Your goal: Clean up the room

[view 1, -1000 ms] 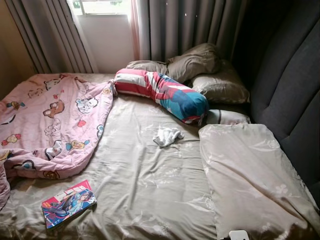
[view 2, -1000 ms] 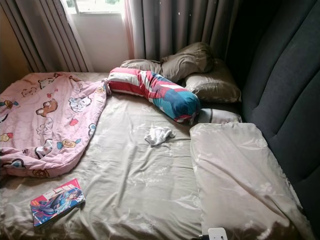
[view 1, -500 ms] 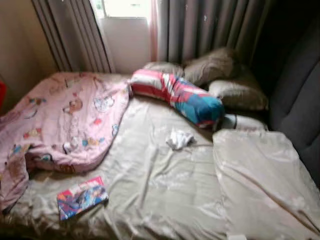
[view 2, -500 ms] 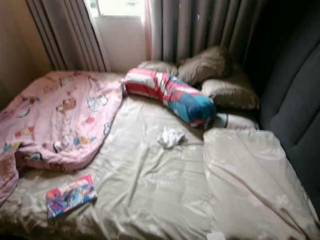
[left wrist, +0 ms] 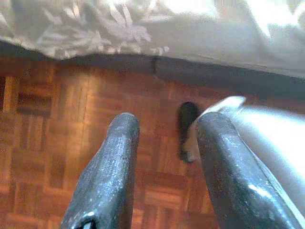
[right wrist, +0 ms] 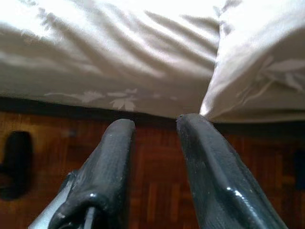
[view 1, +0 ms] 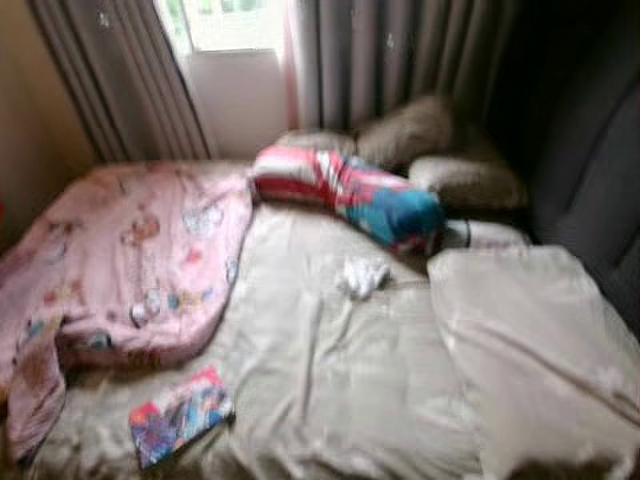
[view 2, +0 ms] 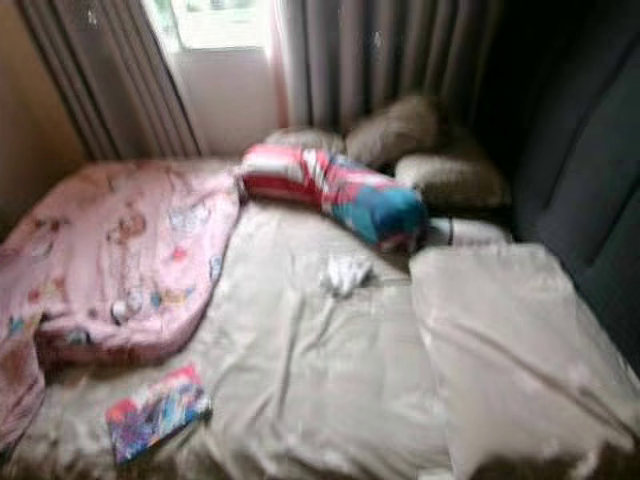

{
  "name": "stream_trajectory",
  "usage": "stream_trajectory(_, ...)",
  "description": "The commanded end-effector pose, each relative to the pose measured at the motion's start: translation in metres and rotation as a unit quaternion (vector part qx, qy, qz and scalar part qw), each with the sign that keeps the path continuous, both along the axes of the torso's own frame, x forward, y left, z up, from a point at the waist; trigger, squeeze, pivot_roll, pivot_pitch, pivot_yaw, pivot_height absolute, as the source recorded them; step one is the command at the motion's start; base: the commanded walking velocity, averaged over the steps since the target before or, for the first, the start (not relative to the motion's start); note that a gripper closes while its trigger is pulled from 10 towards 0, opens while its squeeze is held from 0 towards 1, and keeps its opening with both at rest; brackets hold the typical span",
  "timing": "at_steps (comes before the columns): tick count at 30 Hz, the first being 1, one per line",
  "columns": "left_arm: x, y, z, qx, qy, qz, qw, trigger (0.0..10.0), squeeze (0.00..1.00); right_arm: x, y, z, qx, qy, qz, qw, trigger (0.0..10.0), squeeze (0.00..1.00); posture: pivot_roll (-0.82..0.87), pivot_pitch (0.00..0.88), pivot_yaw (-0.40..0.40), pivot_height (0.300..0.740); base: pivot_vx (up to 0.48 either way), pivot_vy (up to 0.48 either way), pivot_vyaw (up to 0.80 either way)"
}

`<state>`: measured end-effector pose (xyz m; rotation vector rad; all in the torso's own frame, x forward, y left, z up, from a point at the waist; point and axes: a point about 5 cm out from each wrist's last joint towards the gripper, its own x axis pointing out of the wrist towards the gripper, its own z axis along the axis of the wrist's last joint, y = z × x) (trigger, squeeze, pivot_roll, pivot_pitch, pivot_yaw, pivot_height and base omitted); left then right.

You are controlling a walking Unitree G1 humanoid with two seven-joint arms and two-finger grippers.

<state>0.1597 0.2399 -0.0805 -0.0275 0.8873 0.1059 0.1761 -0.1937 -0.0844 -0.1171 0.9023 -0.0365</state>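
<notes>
A bed with a beige sheet lies before me, blurred. A colourful book rests near its front left edge. A crumpled white cloth sits mid-bed. A pink cartoon blanket is bunched on the left. A red, white and blue bolster lies across the back. My left gripper hangs open over the wooden floor by the bed's edge, holding nothing. My right gripper is open too, low beside the sheet's hanging edge.
Brown pillows pile at the back by grey curtains and a window. A beige pillow lies on the bed's right. A dark padded headboard runs along the right. Parquet floor lies below the bed.
The whole view has shifted and blurred, so the camera has moved; the book now sits further right in the picture. Nothing on the bed has moved.
</notes>
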Motion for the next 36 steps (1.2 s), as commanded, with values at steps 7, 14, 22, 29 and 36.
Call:
stream_trajectory(7,-0.0097,0.0076,-0.0023,0.008,0.019,0.003,1.000,10.0,0.00,0.0006,0.0101,-0.0011,0.010,0.000,0.005,1.000,10.0,0.00,-0.02,0.153,0.029,0.740,0.000,0.373,0.00)
stream_trajectory(14,-0.0092,0.0082,-0.0020,0.009,0.018,0.003,1.000,10.0,0.00,0.0000,0.0129,-0.0013,0.008,-0.003,0.015,1.000,10.0,0.00,-0.02,0.156,0.032,0.740,0.000,0.371,0.14)
stream_trajectory(22,-0.0091,0.0091,-0.0017,0.010,0.018,0.003,1.000,10.0,0.00,-0.0008,0.0143,-0.0017,0.014,-0.006,0.002,1.000,10.0,0.00,-0.02,0.156,0.035,0.740,0.000,0.371,0.44)
stream_trajectory(29,-0.0092,0.0092,-0.0017,0.010,0.019,0.001,1.000,10.0,0.00,-0.0013,0.0143,-0.0020,0.013,-0.004,0.002,1.000,10.0,0.00,-0.02,0.156,0.036,0.740,0.000,0.370,0.00)
stream_trajectory(36,-0.0090,0.0092,-0.0016,0.011,0.018,0.001,1.000,10.0,0.00,-0.0010,0.0146,-0.0018,0.016,-0.006,-0.002,1.000,10.0,0.00,-0.02,0.157,0.036,0.740,0.000,0.371,0.00)
